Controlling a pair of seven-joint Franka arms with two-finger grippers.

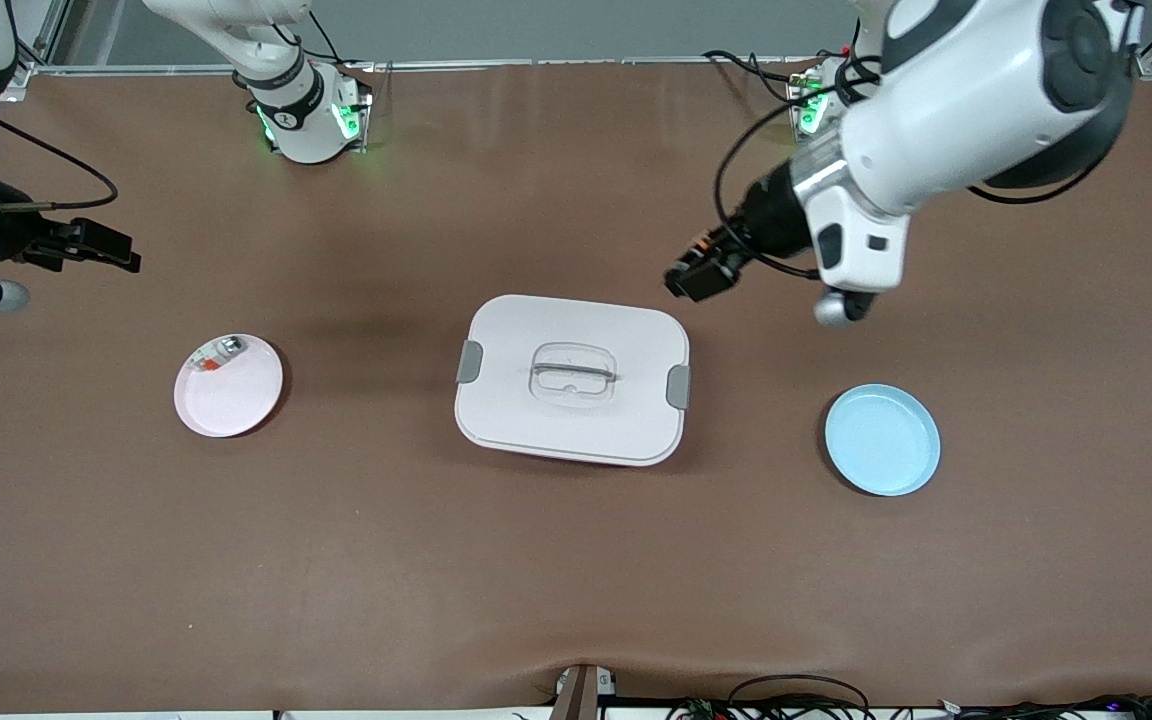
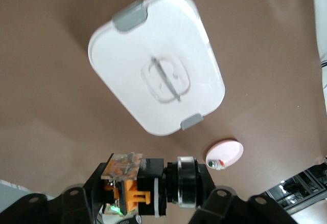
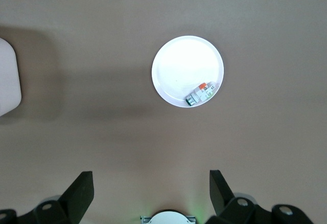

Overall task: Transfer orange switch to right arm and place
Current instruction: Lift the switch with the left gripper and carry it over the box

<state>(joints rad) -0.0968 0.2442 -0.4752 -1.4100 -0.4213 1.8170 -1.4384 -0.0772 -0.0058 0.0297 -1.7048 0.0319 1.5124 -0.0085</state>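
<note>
The orange switch (image 2: 148, 188), orange body with a round black cap, is held between the shut fingers of my left gripper (image 2: 148, 191). In the front view the left gripper (image 1: 698, 272) hangs over the table just past the corner of the white lidded box (image 1: 572, 378), and the switch (image 1: 700, 247) shows as an orange bit in the jaws. My right gripper (image 1: 101, 247) is open and empty, up over the table at the right arm's end, above the pink plate (image 1: 228, 385). Its open fingers (image 3: 82, 191) point toward the pink plate in the right wrist view.
The pink plate (image 3: 187, 71) holds a small silvery-clear piece with a red bit (image 3: 199, 94). A light blue plate (image 1: 882, 439) lies toward the left arm's end, nearer the front camera. The white box with grey clips (image 2: 156, 60) sits mid-table.
</note>
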